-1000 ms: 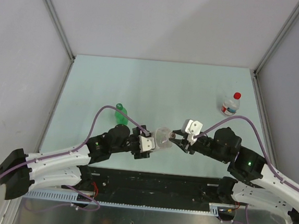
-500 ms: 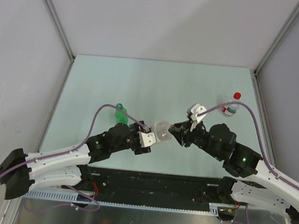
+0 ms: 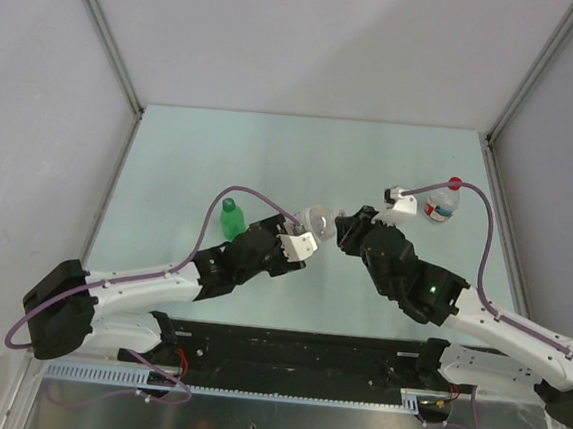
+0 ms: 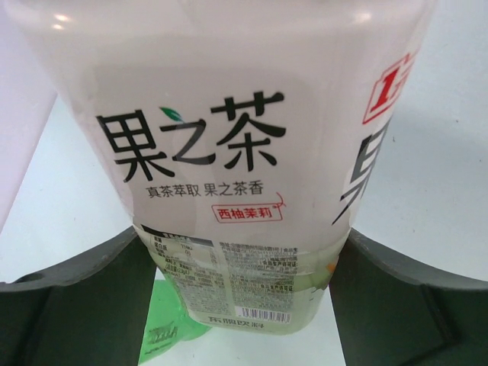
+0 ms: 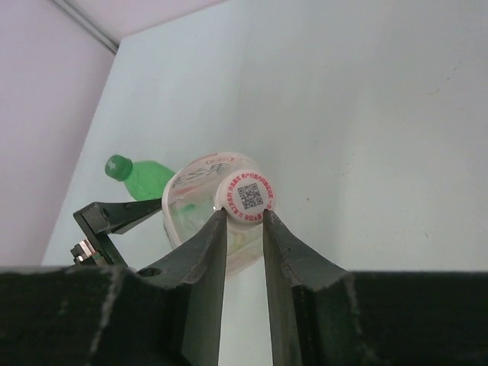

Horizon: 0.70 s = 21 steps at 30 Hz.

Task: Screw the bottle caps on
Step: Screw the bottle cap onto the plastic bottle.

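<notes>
The wide clear bottle [image 3: 315, 220] [image 4: 236, 152] lies tilted above the table, and my left gripper [image 3: 303, 234] [image 4: 240, 293] is shut on its lower body. Its white cap [image 5: 245, 196], printed with a QR code, sits on the neck. My right gripper [image 3: 342, 226] [image 5: 245, 219] is just in front of that cap. The green bottle [image 3: 232, 221] [image 5: 152, 178] stands at the left with its green cap [image 3: 228, 205] [image 5: 118, 165] on. The small clear bottle [image 3: 440, 206] stands at the right with its red cap [image 3: 455, 183] on.
Grey walls and metal frame posts [image 3: 107, 33] close in the pale green table [image 3: 272, 153]. The purple cable [image 3: 473, 206] of the right arm loops past the small bottle. Both arm bases sit at the near edge.
The left arm has carried the wide bottle away from the near edge. The right wrist has turned, and its fingers have closed a little.
</notes>
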Tool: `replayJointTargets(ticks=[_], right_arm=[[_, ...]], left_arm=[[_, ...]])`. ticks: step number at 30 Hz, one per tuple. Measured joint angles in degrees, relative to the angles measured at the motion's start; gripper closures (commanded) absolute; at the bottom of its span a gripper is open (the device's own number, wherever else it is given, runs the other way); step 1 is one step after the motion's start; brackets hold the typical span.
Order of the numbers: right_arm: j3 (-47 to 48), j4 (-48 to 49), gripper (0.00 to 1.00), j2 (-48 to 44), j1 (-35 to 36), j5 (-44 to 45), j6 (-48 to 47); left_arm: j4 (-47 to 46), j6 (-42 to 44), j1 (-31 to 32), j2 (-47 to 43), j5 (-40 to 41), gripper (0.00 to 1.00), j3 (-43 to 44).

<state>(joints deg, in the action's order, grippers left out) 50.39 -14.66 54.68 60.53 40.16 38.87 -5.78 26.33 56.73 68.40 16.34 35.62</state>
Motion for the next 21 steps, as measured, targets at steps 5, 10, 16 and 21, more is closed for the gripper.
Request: replayJointTargets(ticks=[5, 10, 16, 21], right_arm=[[0.0, 2.6, 0.34, -1.5, -0.3, -1.4, -5.3], [-0.1, 5.1, 0.15, -6.2, -1.7, -12.6, -20.1], [-0.1, 5.0, 0.12, -17.1, -3.5, -29.8, -35.1], [-0.9, 1.9, 0.13, -23.1, -3.9, -42.6, -49.0]], left_arm=[[-3.3, -0.3, 0.1, -0.6, -0.7, 1.0, -0.2], [-7.0, -0.9, 0.3, -4.6, -3.7, 1.0, -2.6], [-7.6, -1.8, 0.3, -6.8, -8.7, 1.0, -5.4], [-5.5, -0.2, 0.3, -9.0, -18.5, 1.0, -5.7]])
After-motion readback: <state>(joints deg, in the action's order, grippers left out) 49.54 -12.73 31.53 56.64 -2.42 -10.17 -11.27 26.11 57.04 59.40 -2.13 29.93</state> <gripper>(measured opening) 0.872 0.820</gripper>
